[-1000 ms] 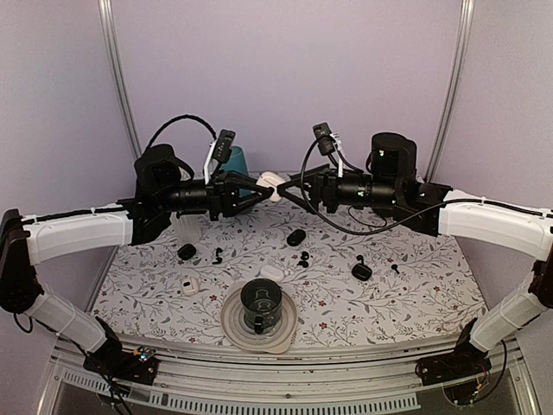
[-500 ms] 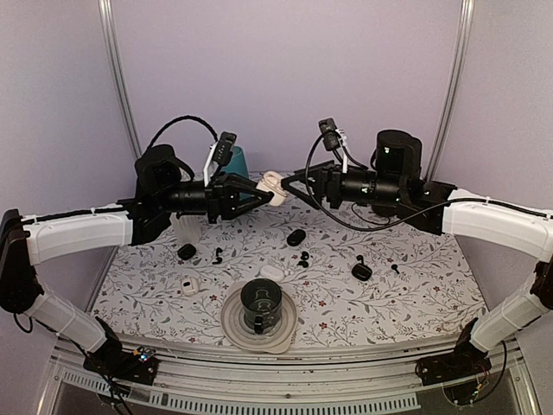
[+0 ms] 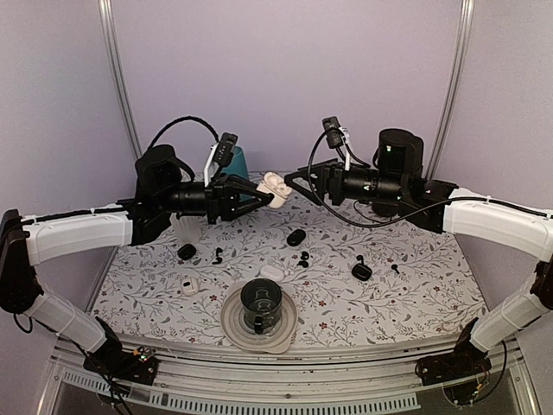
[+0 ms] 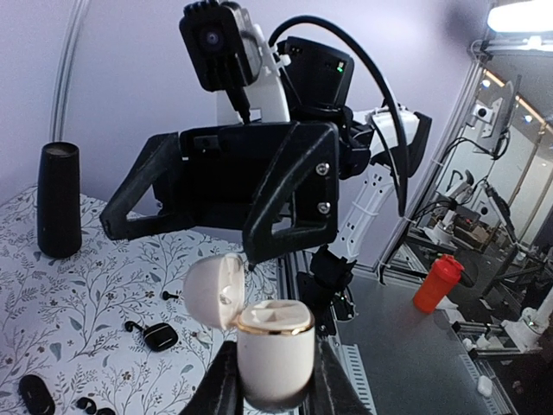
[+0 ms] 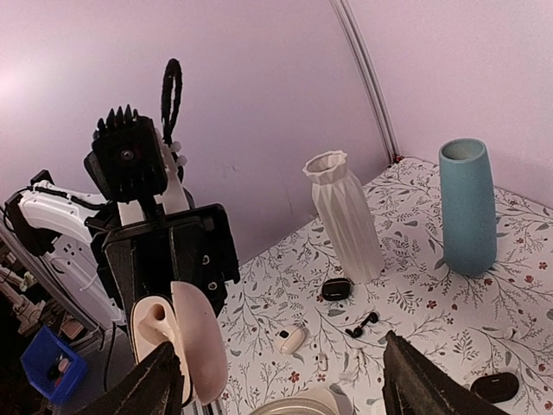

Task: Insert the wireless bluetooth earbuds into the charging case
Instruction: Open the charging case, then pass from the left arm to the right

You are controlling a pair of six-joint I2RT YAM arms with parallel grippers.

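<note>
My left gripper [image 3: 272,190] is shut on a white charging case [image 3: 275,184] and holds it high above the table, with its lid [image 4: 214,290] swung open. In the left wrist view the case [image 4: 275,350] sits upright between my fingers [image 4: 221,389]. My right gripper [image 3: 294,181] is open and empty, just right of the case and not touching it. In the right wrist view the case [image 5: 197,346] is at the left, by my left finger [image 5: 151,389]. Tiny black earbuds lie on the table [image 3: 218,255], [image 3: 302,258], [image 3: 395,269].
Black pebble cases [image 3: 186,252], [image 3: 296,237], [image 3: 362,271] and a small white case [image 3: 189,285] lie on the floral table. A dark cup on a plate [image 3: 259,303] stands at the front. A white vase [image 5: 346,216] and a teal vase [image 5: 467,207] stand at the back left.
My right gripper has drawn back slightly to the right, away from the case. The case's lid now stands open. My left gripper has kept hold of the case.
</note>
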